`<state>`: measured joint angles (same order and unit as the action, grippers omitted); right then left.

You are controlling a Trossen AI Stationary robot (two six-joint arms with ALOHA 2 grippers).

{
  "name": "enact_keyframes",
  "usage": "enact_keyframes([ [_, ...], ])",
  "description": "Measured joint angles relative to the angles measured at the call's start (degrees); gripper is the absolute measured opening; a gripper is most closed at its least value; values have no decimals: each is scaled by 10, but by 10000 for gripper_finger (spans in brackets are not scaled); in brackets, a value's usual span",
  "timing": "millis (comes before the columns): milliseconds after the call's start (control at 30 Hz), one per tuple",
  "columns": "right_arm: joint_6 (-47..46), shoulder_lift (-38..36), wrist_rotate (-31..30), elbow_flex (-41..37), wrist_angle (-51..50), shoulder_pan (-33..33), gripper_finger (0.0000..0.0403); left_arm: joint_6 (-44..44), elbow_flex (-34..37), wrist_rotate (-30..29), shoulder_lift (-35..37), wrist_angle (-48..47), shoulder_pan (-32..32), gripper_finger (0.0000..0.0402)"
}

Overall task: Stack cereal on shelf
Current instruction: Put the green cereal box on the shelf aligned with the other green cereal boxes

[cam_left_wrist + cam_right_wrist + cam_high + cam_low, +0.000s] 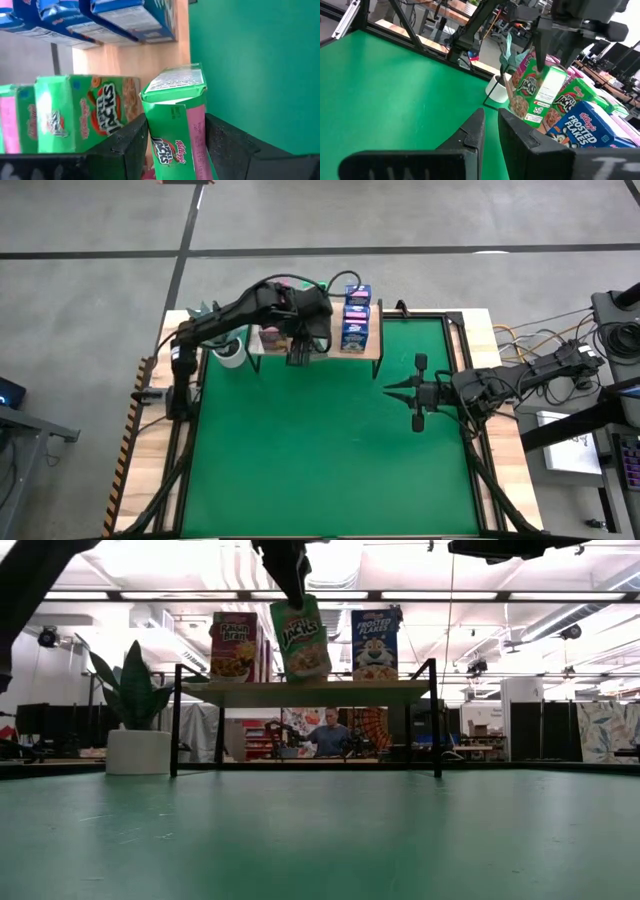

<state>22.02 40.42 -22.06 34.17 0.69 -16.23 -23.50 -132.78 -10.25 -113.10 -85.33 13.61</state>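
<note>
The light-wood shelf [372, 350] stands at the table's far edge. On it stand a pink cereal box [233, 645], a green one [85, 112] and blue ones [357, 315]. My left gripper [298, 352] is over the shelf's near edge, shut on another green cereal box [300, 637]. My right gripper [388, 388] hovers shut at the table's right side, level and pointing left, touching nothing. My left gripper pinches the green box's upper end [172, 132] between its two fingers, one on each side. The fingers come from above, slanting down. The box hangs tilted below them. Its lower end [312, 672] is level with the shelf's top; whether it touches, I cannot tell.
A potted plant [130, 690] in a white pot [228, 350] stands just left of the shelf. Open green mat [320, 450] spreads toward the near edge. Beyond the table, a person sits in the room behind.
</note>
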Motion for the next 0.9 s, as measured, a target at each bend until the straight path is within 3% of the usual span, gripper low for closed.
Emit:
enact_keyframes([
  [333,4,-2,0,0,0,0,43,-35,-18,-39,-19,-2,6,169],
  [467,5,-2,0,0,0,0,43,-35,-18,-87,-19,5,8,169],
  [900,5,-2,0,0,0,0,43,-25,-18,-52,-19,7,9,195],
])
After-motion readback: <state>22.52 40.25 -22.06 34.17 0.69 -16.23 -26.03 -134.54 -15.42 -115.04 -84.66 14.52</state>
